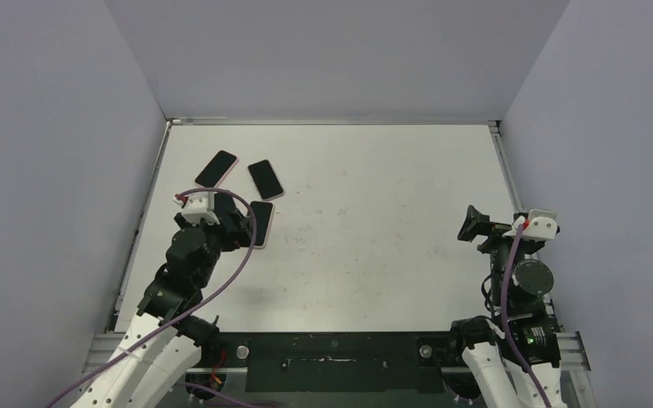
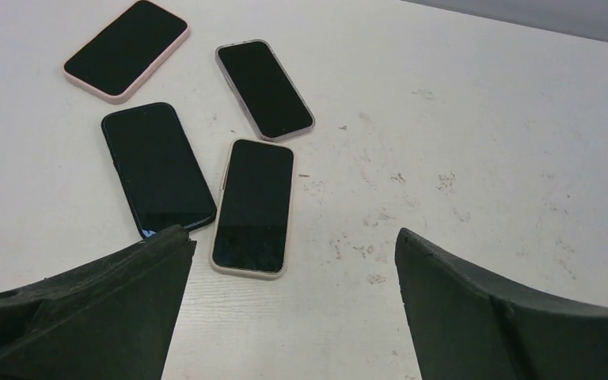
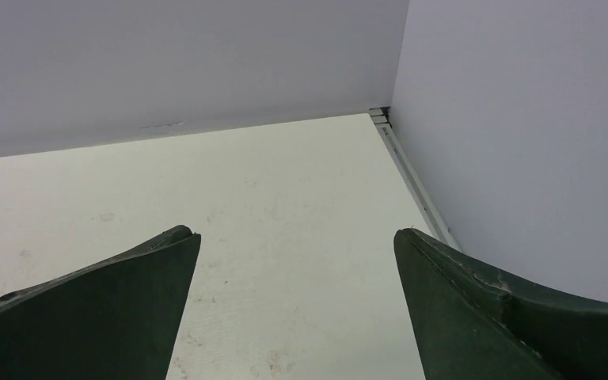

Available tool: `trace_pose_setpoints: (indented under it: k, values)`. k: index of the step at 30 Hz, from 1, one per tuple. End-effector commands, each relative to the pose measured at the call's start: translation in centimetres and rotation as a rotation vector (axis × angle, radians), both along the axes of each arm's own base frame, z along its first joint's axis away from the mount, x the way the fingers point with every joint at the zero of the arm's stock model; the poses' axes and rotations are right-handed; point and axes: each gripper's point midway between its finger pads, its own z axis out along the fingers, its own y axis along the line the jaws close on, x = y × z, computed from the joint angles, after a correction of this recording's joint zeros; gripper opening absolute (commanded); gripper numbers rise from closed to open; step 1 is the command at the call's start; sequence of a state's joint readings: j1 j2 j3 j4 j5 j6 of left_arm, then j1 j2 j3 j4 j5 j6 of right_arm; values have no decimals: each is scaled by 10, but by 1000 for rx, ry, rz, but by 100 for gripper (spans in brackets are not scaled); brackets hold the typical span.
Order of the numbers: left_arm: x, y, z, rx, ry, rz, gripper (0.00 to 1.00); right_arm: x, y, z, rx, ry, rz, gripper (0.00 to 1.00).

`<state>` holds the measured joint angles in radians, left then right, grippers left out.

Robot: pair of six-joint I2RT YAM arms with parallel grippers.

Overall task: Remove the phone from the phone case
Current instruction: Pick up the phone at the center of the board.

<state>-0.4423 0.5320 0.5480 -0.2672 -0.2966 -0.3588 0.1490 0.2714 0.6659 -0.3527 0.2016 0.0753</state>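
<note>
Four phones lie screen up at the far left of the bench, all screens black.

The cream-cased phone lies nearest the left tool, whose fingers stand wide apart above it and hold nothing. Just beside it on its left is a dark blue phone; whether the two touch cannot be told. Beyond them lie a grey-cased phone and a pink-cased phone. The right tool hangs over bare bench near the right wall, fingers spread apart.
</note>
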Motion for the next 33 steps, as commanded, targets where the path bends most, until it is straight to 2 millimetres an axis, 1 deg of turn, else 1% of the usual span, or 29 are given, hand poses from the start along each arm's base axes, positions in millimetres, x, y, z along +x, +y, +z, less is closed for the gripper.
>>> trace_pose_setpoints:
  k: [1, 8, 11, 14, 16, 20, 22, 24, 26, 28, 30, 33]
  values:
    - [5, 5, 18, -23, -42, 40, 97, -7, -2, 22, 22, -92, -8, 100]
    - [13, 0, 6, 2, 11, 40, 97, -16, -4, 27, 47, -114, -11, 100]
    - [17, 3, -15, 26, 97, 74, 97, -17, -6, 27, 69, -101, -28, 100]
    - [17, 4, -38, 62, 215, 93, 97, -15, -3, 27, 120, -79, -21, 100]
    - [17, 4, -51, 57, 286, 119, 97, -9, 2, 21, 143, -52, -1, 100]
    - [16, -4, -73, 77, 411, 85, 97, 8, 17, -1, 175, 14, 53, 100]
    - [14, -4, -87, 72, 485, 80, 97, 15, 25, -11, 205, 30, 87, 100]
    - [13, 2, -102, 61, 557, 91, 97, 21, 36, -20, 238, 36, 138, 100]
    - [12, 9, -114, 46, 605, 92, 97, 24, 43, -26, 258, 34, 172, 100]
    - [15, 11, -120, 14, 611, 70, 97, 25, 46, -30, 259, 28, 189, 100]
    - [20, 7, -122, -19, 601, 37, 97, 26, 46, -31, 245, 23, 190, 100]
    - [29, 1, -128, -21, 614, 5, 97, 26, 46, -32, 231, 26, 191, 100]
